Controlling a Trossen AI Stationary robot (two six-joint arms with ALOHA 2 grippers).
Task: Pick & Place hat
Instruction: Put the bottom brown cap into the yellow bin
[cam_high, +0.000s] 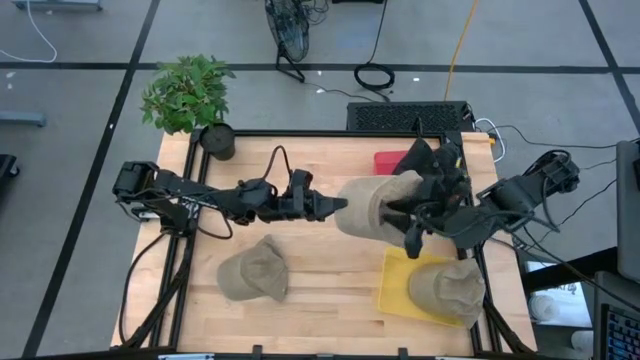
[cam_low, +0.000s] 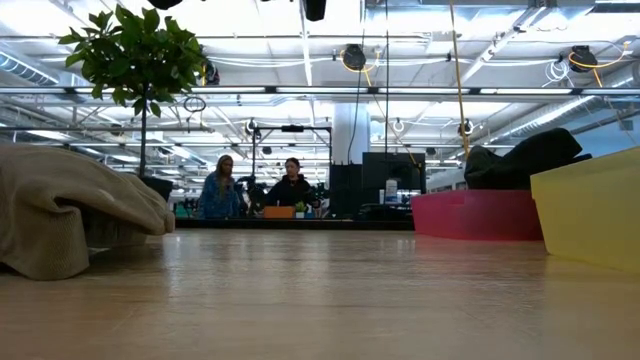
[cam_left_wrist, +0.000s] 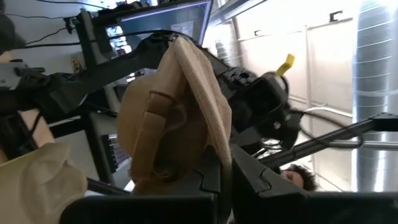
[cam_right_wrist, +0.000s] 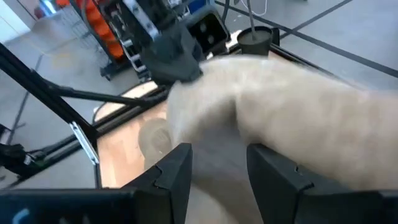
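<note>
A tan hat (cam_high: 375, 205) is held in the air above the middle of the wooden table (cam_high: 320, 300), stretched between both arms. The left gripper (cam_high: 338, 205) reaches in from the left edge and is pinched tight on the hat's left side; in the left wrist view its fingers (cam_left_wrist: 214, 177) clamp a fold of the fabric (cam_left_wrist: 180, 118). The right gripper (cam_high: 412, 215) comes in from the right edge and meets the hat's right side. Its fingers (cam_right_wrist: 177, 171) stand apart with hat cloth (cam_right_wrist: 292, 112) lying between and over them; whether they actually grip it cannot be told.

A second tan hat (cam_high: 255, 270) lies flat on the table near the front edge, left of centre. A third tan hat (cam_high: 448, 288) rests on a yellow tray (cam_high: 392, 290) at the front right corner. A red bin (cam_high: 390, 160) sits at the back edge, right of centre, partly hidden by the right arm. A potted plant (cam_high: 190, 95) stands at the back left corner.

In the low view, two people (cam_low: 255, 190) show in the room beyond the table.
</note>
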